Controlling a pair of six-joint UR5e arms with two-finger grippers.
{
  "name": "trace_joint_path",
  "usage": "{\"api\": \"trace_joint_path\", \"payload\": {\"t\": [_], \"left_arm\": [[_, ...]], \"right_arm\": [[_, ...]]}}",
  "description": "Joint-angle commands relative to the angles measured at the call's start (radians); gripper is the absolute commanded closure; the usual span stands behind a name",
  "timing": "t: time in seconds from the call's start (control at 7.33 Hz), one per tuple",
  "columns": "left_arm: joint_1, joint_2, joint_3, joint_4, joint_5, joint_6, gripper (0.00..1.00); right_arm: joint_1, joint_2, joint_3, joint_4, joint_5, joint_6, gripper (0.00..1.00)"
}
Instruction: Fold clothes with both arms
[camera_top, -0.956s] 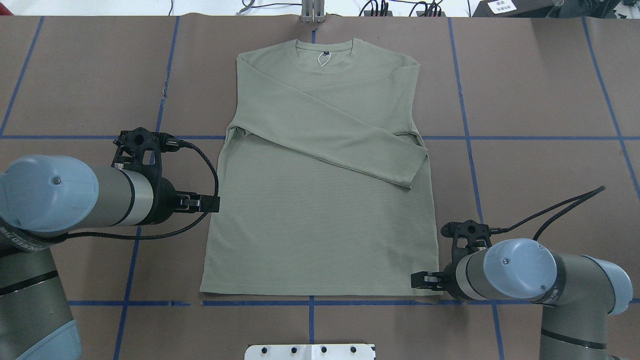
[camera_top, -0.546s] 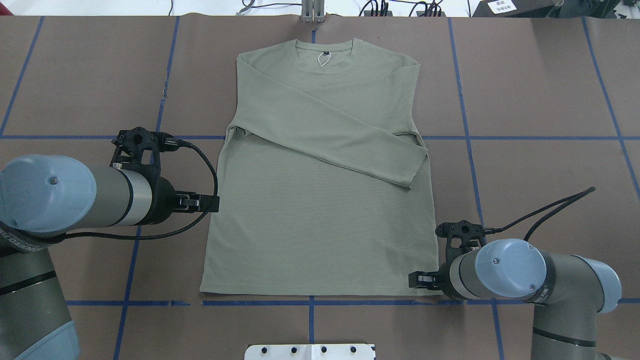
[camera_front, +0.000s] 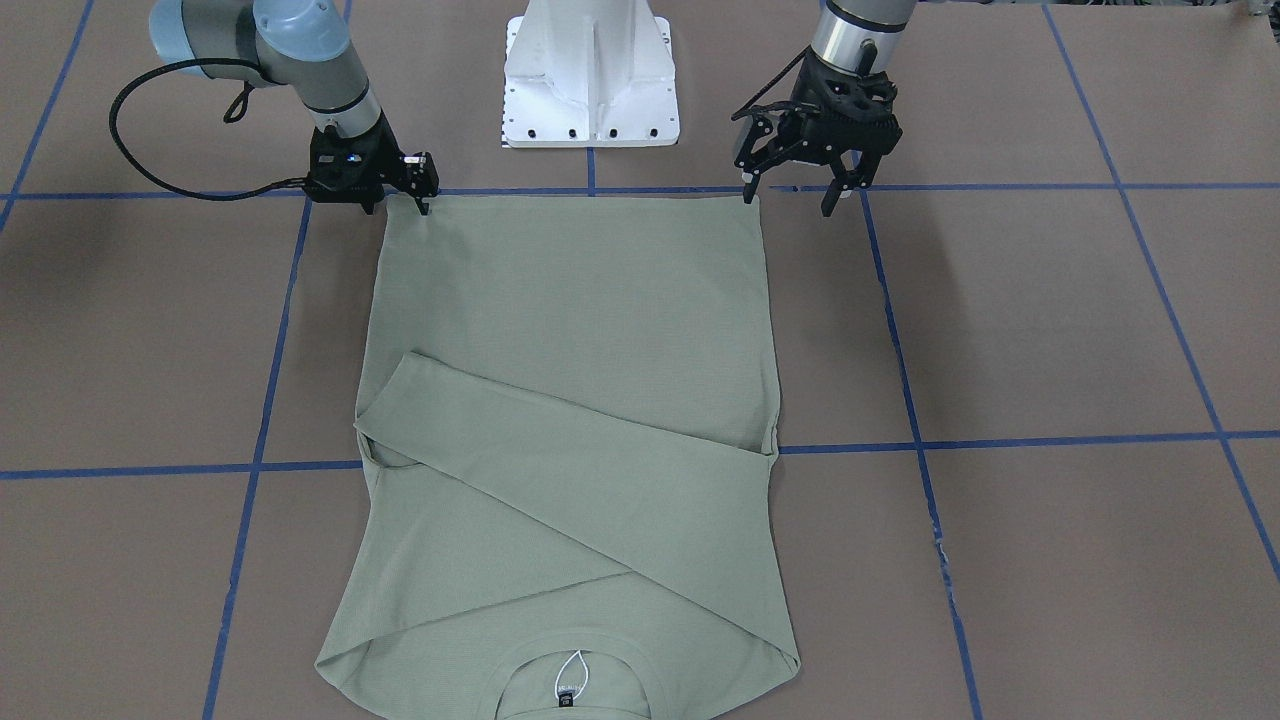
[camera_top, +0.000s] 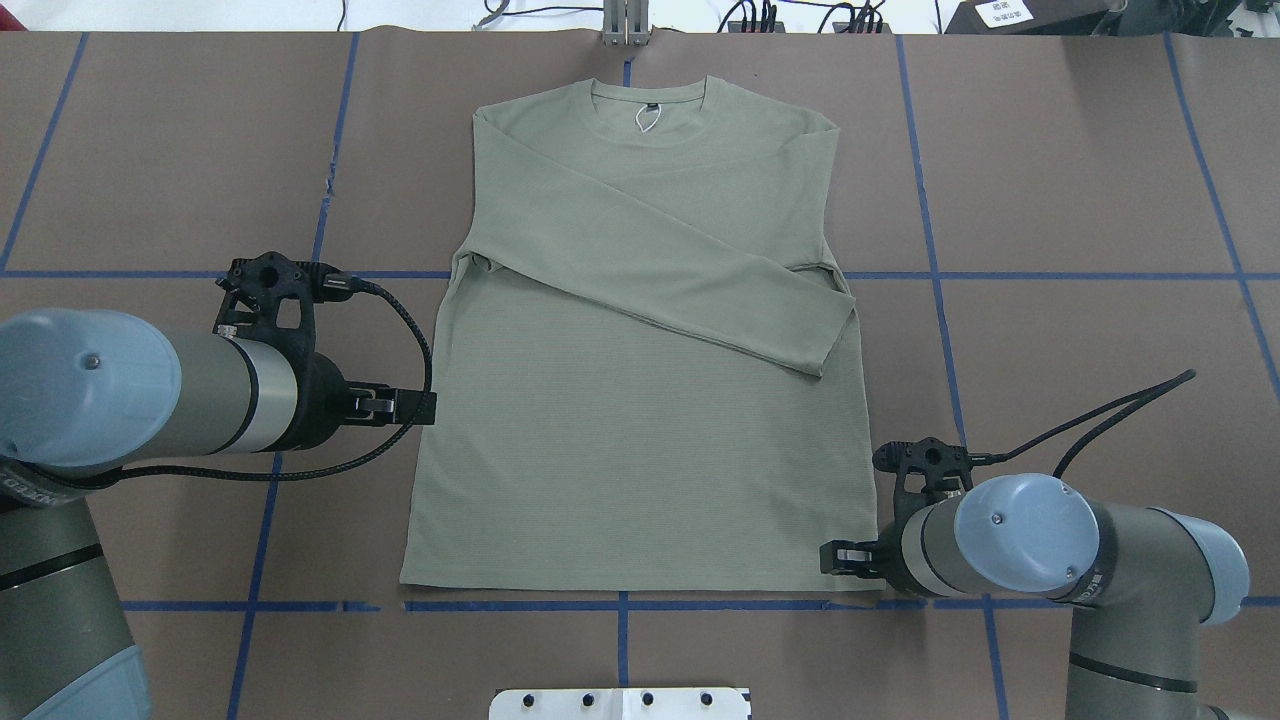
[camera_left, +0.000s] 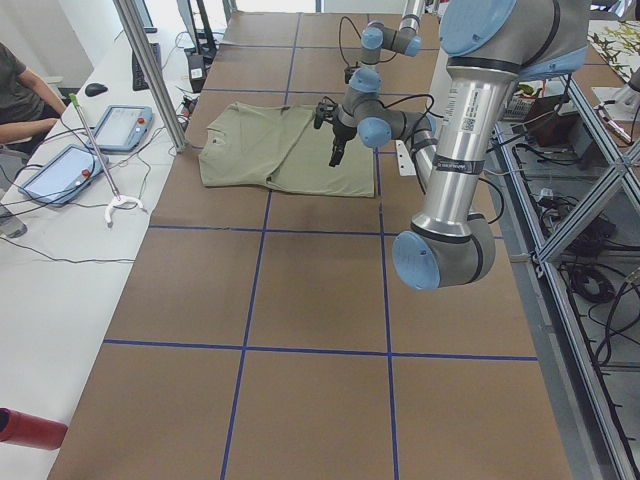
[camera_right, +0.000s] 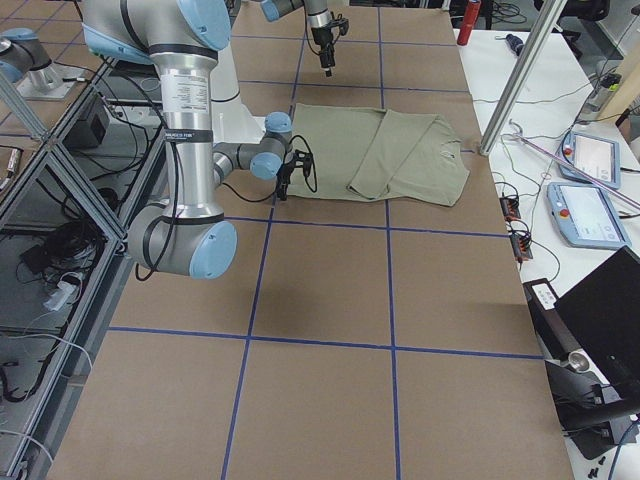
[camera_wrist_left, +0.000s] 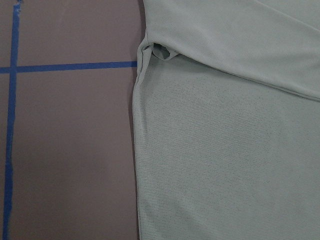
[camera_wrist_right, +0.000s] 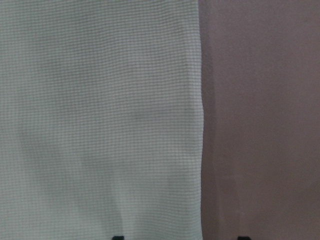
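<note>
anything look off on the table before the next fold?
Nothing serious. The shirt lies flat, but its top sleeve crosses the chest diagonally, cuff ending at the side edge, not square. The blue tape line left of the shirt looks ragged in one spot. No spills.

Shirt (camera_top: 640, 440) flat, left gripper (camera_top: 424, 406) beside edge, right gripper (camera_top: 832, 557) at hem

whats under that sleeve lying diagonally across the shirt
The sleeve lies on the shirt's body. The other sleeve seems to cross beneath it from the opposite shoulder. The stretch where the two overlap is covered, so its path there cannot be seen.
</note>
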Motion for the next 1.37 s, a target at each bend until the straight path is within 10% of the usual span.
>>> {"api": "trace_joint_path", "payload": {"t": [0.0, 0.82, 1.23], "left_arm": [[0.000, 0.001, -0.004, 0.001, 0.000, 0.000, 0.01], [0.000, 0.001, -0.012, 0.001, 0.000, 0.000, 0.01], [0.000, 0.001, -0.012, 0.003, 0.000, 0.000, 0.02]], "right_arm": [[0.001, -0.001, 0.007, 0.000, 0.003, 0.000, 0.23], [-0.003, 0.002, 0.000, -0.026, 0.005, 0.002, 0.30], [-0.003, 0.002, 0.003, -0.026, 0.006, 0.002, 0.80]]}}
